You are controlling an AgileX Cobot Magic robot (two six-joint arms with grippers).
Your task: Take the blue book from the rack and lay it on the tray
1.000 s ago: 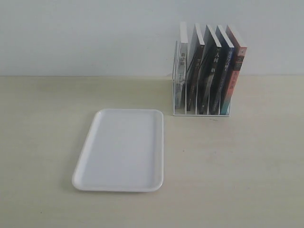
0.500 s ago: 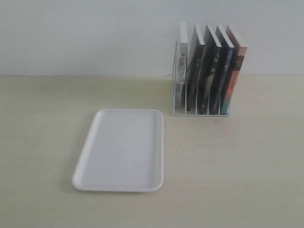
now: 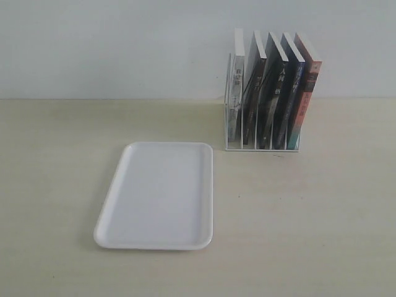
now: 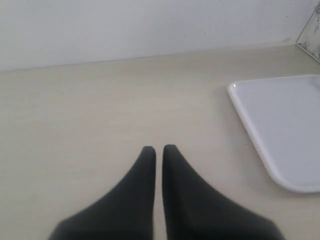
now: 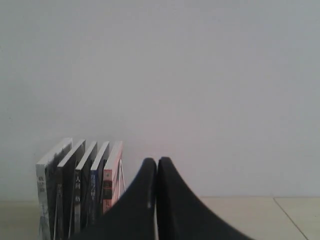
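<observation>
The blue book stands upright in the white wire rack, fourth of the books from the left, dark blue spine facing out. The white tray lies flat and bare on the table, in front and left of the rack. Neither arm shows in the exterior view. In its wrist view my left gripper hovers over bare table beside the tray, shut, with nothing between the fingers. My right gripper is shut and holds nothing; the blue book stands off to one side of it, apart.
Other books share the rack: a pale one, two black-spined ones, and a red-and-teal-spined one at the right end. A white wall runs behind the beige table.
</observation>
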